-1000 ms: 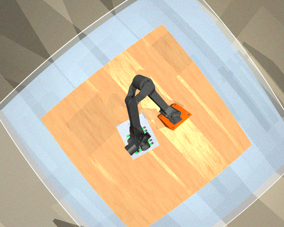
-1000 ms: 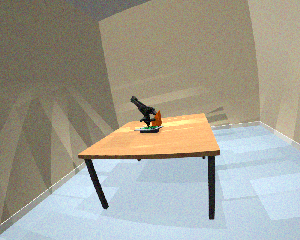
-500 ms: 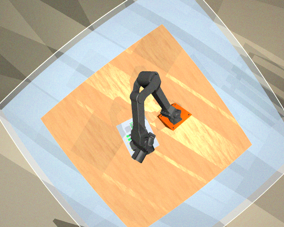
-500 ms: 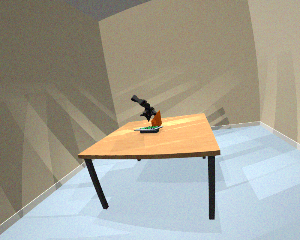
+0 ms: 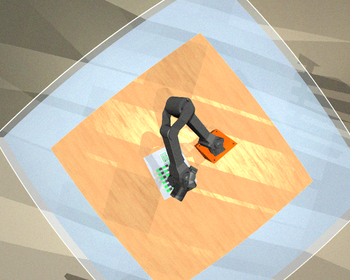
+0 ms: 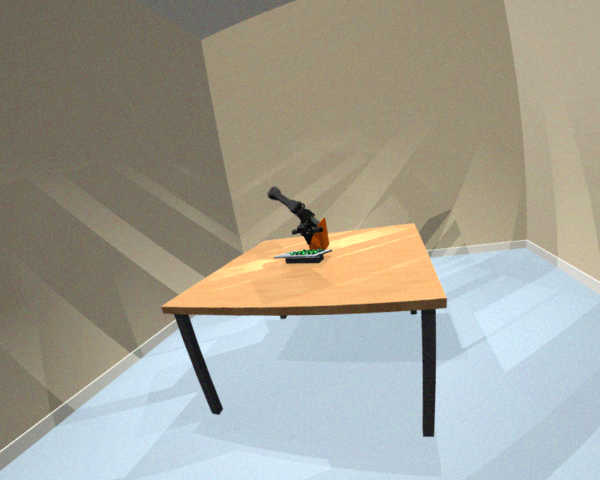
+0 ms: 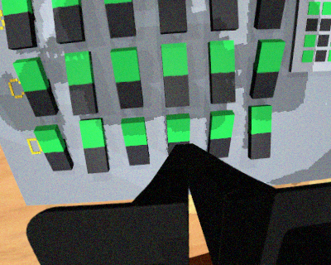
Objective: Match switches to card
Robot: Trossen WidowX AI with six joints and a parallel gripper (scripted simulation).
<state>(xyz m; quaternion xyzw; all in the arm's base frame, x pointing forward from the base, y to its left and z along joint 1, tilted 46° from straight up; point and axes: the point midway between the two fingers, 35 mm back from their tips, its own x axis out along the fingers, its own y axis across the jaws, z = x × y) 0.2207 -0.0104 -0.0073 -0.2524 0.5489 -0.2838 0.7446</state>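
My gripper (image 7: 184,152) (image 6: 309,242) is shut and empty, a little above the panel (image 7: 308,124) (image 5: 151,159) (image 6: 280,256). In the wrist view its tip covers the dark half of the fourth switch (image 7: 178,123) from the left in row D. Row C and row D each show six switches, green half far, dark half near. Only the near parts of row B show at the top. Which halves are raised is hard to tell. The card (image 7: 299,62) (image 5: 163,156) shows only its left columns in the wrist view. In the top view the arm hides much of the grid.
The orange base plate (image 5: 226,143) (image 6: 319,237) stands beside the panel, under the arm's foot. The panel sits on a dark block (image 6: 304,260) on the wooden table (image 5: 244,192) (image 6: 362,281). The arm (image 5: 173,147) reaches over the panel.
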